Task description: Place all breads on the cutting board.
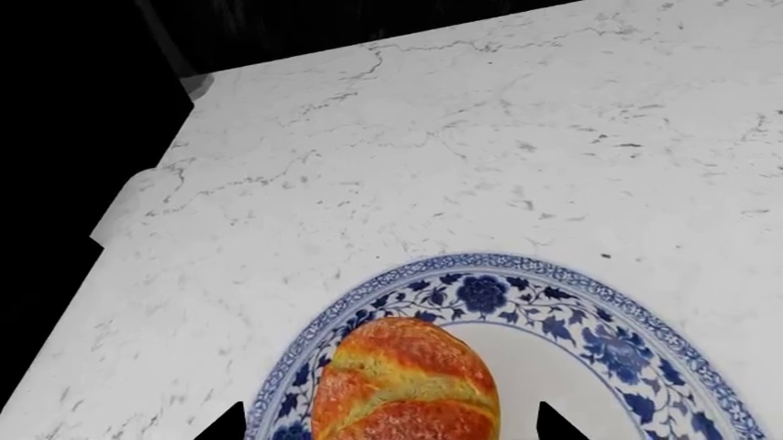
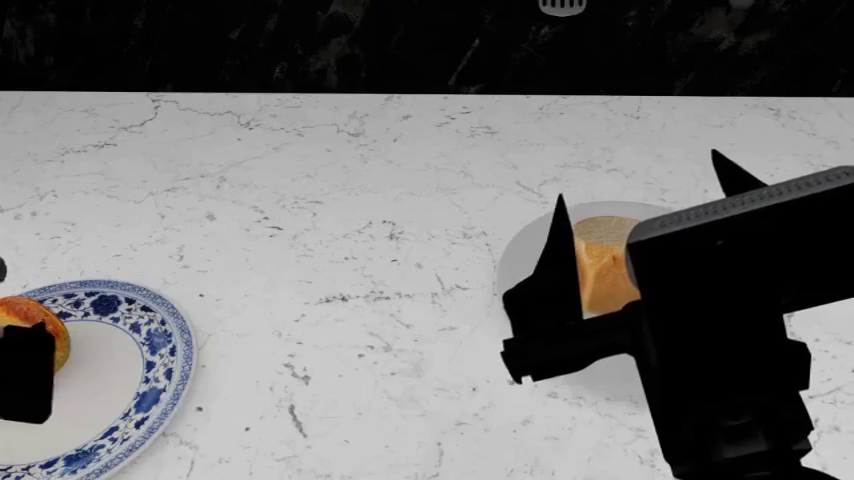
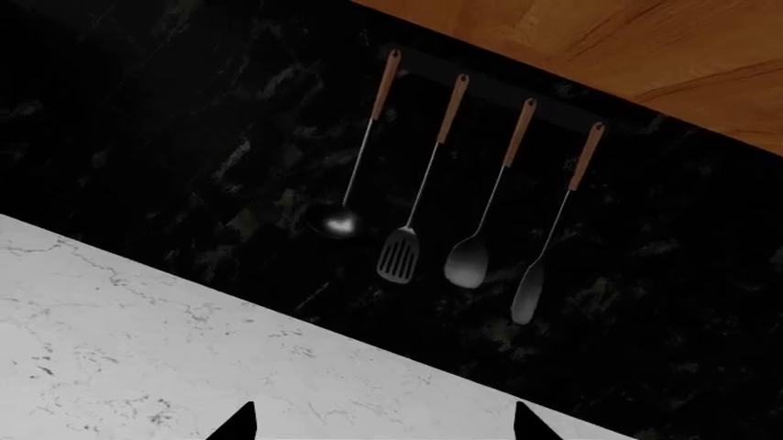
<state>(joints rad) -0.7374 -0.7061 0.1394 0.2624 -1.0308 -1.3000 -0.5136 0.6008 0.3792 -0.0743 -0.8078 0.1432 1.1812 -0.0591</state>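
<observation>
Left wrist view: left gripper (image 1: 389,423) spread wide, its two dark fingertips flanking the orange-golden roll (image 1: 405,383) without visibly touching it; the roll lies on a blue-and-white patterned plate (image 1: 575,316) set on the white marble counter (image 1: 490,137)

Head view: right gripper (image 2: 641,215) open, fingers apart above the tan loaf chunk (image 2: 603,262), which rests on a plain white plate (image 2: 523,252); roll at far left edge; no cutting board in view

Right wrist view: fingertips apart, nothing between them; four hanging utensils (image 3: 456,197) against a dark wall
</observation>
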